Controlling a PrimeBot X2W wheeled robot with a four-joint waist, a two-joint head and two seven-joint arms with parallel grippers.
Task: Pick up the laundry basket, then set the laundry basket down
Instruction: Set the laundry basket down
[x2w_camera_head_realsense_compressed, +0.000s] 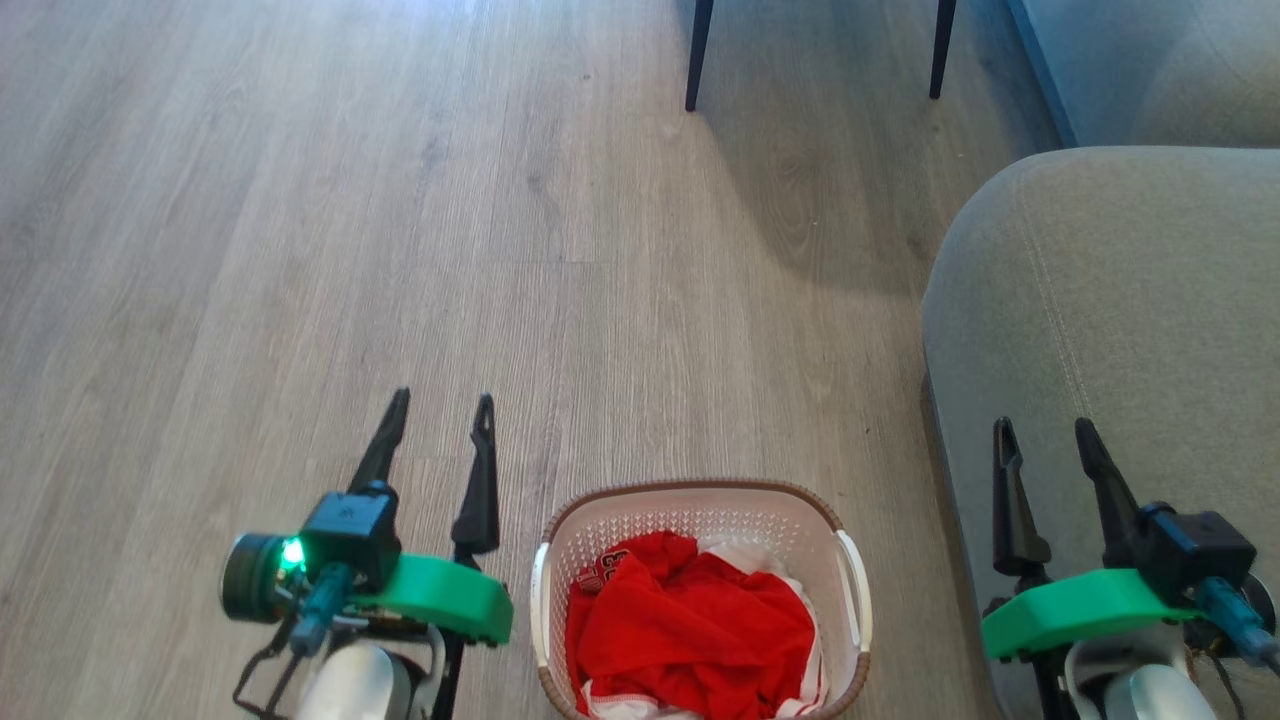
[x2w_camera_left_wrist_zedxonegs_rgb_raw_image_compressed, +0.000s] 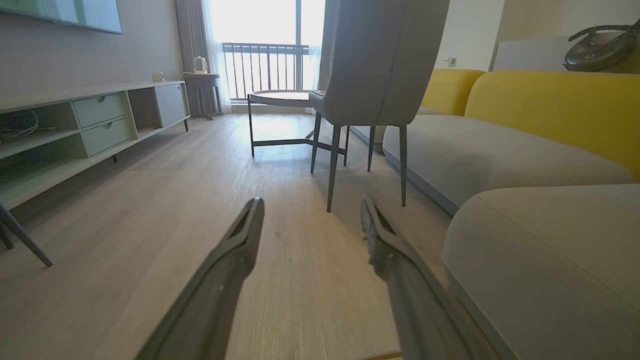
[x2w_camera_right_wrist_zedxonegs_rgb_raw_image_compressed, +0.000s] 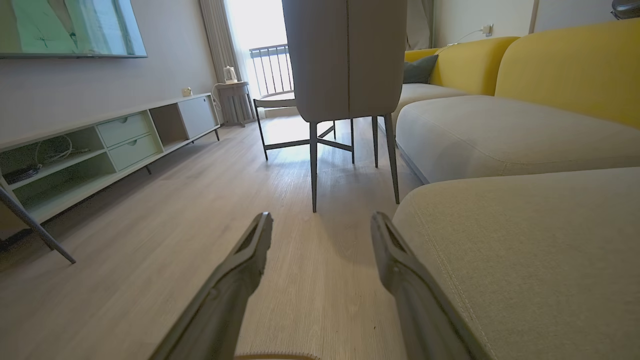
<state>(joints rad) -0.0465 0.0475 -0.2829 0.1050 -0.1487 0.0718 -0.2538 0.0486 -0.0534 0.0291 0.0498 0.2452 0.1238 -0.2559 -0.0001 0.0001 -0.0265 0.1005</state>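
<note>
Pale wood floor runs across a living room, with dark chair legs at the far end and a grey sofa down the right side.

Starting on the left, the left gripper has its two long fingers spread wide with nothing between them. They point straight ahead over bare boards.

In the middle sits the laundry basket, on the floor close in front of the robot. Red clothes are heaped inside it, and a white handle shows on each side wall.

On the right, the right gripper is also wide and empty, and it hangs above the sofa's edge.

The relation that matters is that the basket lies between the two arms but back from the fingertips, level with the wrists. Each handle faces sideways toward its own arm. Both sets of jaws are looking past it, so the arms will likely need to draw back and turn inward.

The left gripper is just beside the basket's wall. The right is farther off, with a strip of floor between.

As for the long axis, the picture's lower edge cuts off the near end, so I cannot call it. Picking up looks not yet begun.
</note>
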